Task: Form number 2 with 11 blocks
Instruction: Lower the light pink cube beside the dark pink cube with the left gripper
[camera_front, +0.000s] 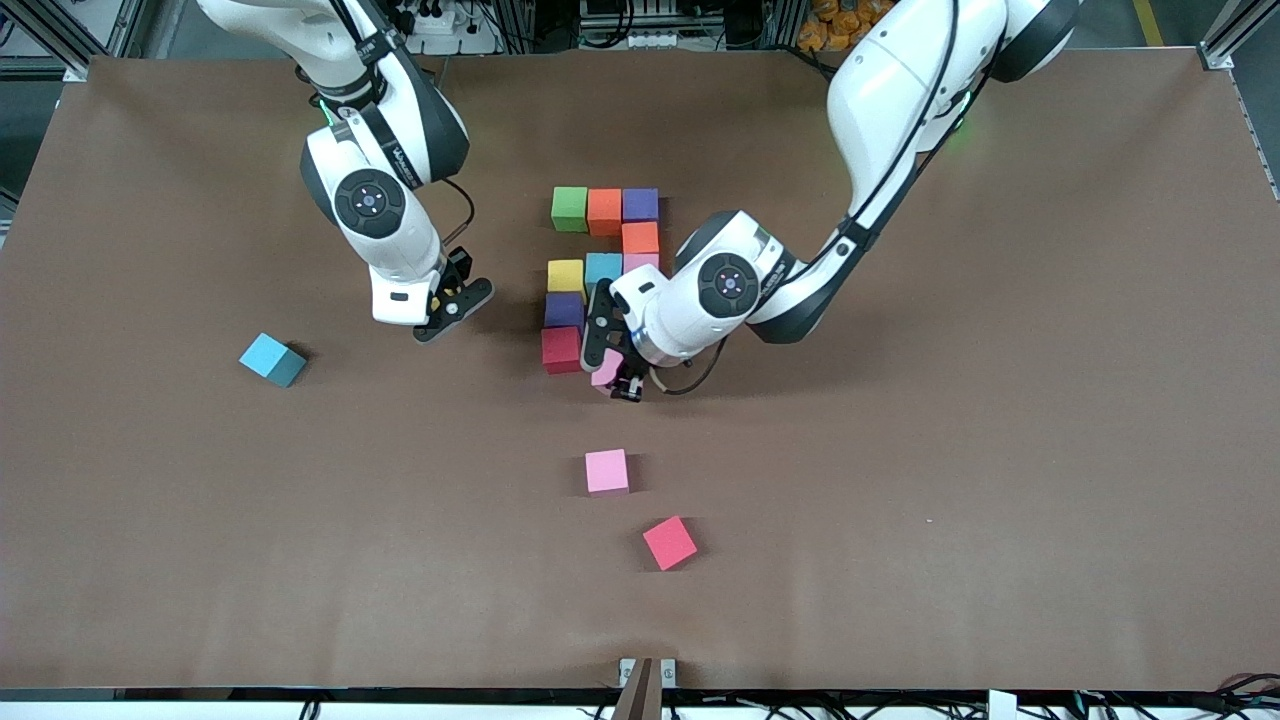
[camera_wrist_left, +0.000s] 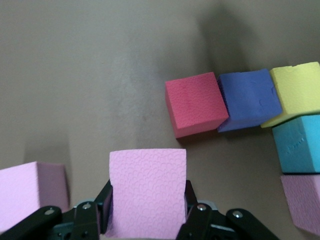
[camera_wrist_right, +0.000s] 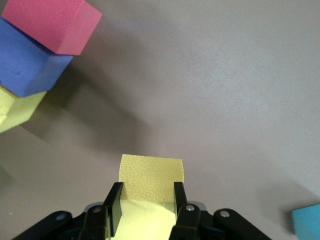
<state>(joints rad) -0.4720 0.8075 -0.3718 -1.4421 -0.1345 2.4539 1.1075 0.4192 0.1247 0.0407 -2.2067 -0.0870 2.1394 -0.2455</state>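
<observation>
Several blocks form a partial number 2: green (camera_front: 569, 208), orange (camera_front: 604, 211) and purple (camera_front: 640, 204) in the row farthest from the front camera, then orange (camera_front: 640, 237), light blue (camera_front: 603, 267), yellow (camera_front: 565, 275), purple (camera_front: 563, 310) and red (camera_front: 561, 349). My left gripper (camera_front: 612, 372) is shut on a pink block (camera_wrist_left: 147, 187), well above the table beside the red block (camera_wrist_left: 195, 104). My right gripper (camera_front: 452, 300) is shut on a yellow block (camera_wrist_right: 151, 177), over bare table toward the right arm's end from the figure.
Loose blocks lie nearer to the front camera: a pink one (camera_front: 606, 471) and a red one (camera_front: 669, 543). A light blue block (camera_front: 272, 359) lies toward the right arm's end. The brown table (camera_front: 900, 450) stretches wide around the figure.
</observation>
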